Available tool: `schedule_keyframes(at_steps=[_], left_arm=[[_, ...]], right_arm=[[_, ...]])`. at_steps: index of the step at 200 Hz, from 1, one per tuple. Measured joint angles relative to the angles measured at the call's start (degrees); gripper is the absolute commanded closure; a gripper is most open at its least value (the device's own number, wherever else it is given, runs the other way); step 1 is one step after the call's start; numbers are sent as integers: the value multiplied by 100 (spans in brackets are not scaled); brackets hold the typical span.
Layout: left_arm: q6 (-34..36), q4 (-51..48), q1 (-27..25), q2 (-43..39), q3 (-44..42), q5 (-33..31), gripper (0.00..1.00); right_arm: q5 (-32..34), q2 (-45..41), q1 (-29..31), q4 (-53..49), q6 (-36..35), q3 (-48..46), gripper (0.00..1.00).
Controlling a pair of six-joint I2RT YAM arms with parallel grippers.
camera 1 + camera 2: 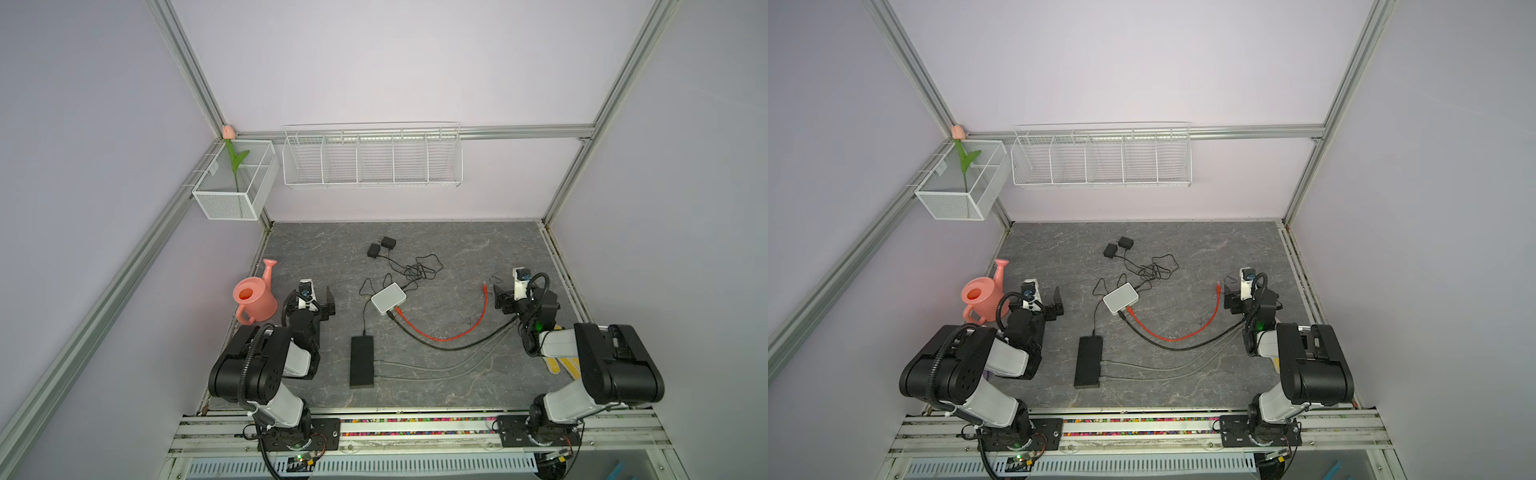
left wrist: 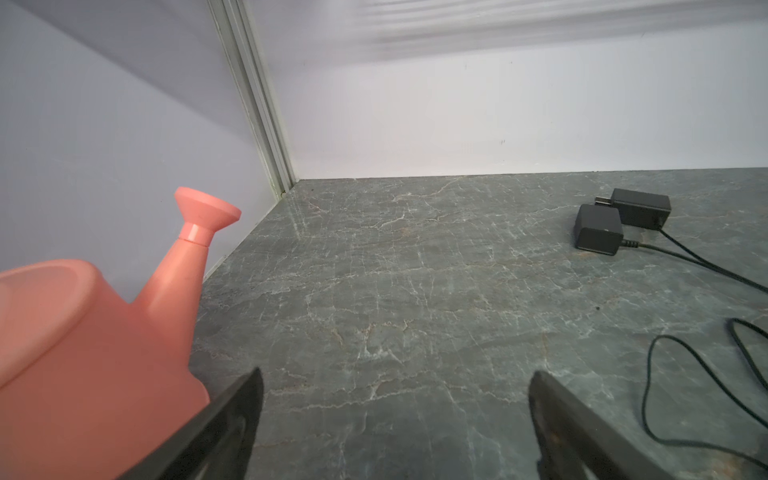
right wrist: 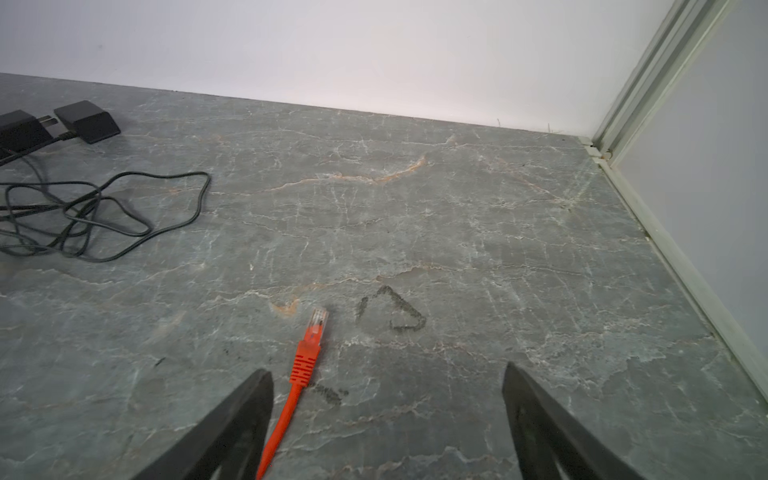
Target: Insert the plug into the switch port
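Observation:
The white switch point(image 1: 388, 298) point(image 1: 1120, 298) lies mid-table, with one end of an orange cable point(image 1: 440, 337) and a black cable in its near side. The cable's free plug point(image 1: 485, 286) point(image 3: 316, 326) lies flat on the table, orange boot and clear tip. My right gripper point(image 1: 500, 298) point(image 3: 387, 371) is open just behind it. The cable runs between the fingers, close beside one finger point(image 3: 249, 403), and nothing is gripped. My left gripper point(image 1: 329, 303) point(image 2: 397, 373) is open and empty, left of the switch.
A pink watering can point(image 1: 253, 299) point(image 2: 83, 353) stands right beside the left gripper. Two black adapters point(image 1: 381, 247) with tangled thin cords point(image 1: 422, 268) lie behind the switch. A black box point(image 1: 361, 360) with grey cables lies in front. Walls close the back and sides.

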Motion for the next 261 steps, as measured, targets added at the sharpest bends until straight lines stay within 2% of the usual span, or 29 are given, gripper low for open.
schedule_keyframes(at_steps=[35, 67, 106, 116, 121, 152, 195, 261], left_arm=[[-369, -1257, 304, -118, 960, -105, 1], [-614, -1683, 514, -192, 1060, -103, 1], [-811, -1263, 544, -195, 507, -225, 0], [-734, -1279, 564, -192, 435, 33, 3], [-671, -1305, 566, -192, 439, 208, 0], [-520, -1644, 584, -197, 752, 839, 1], [-577, -1912, 754, -197, 1003, 1001, 1], [-575, -2004, 752, -197, 1003, 1038, 1]], right_arm=[[-98, 0, 0, -61, 11, 0, 11], [-146, 0, 0, -98, 13, 0, 11], [-157, 0, 0, -111, 13, 0, 11], [-203, 0, 0, -111, 9, 0, 11], [-232, 0, 0, -111, 7, 0, 11], [-273, -17, -15, -120, 44, 2, 11], [422, -20, -13, -295, 254, 98, 11], [780, -20, 94, -382, 289, 109, 11]])
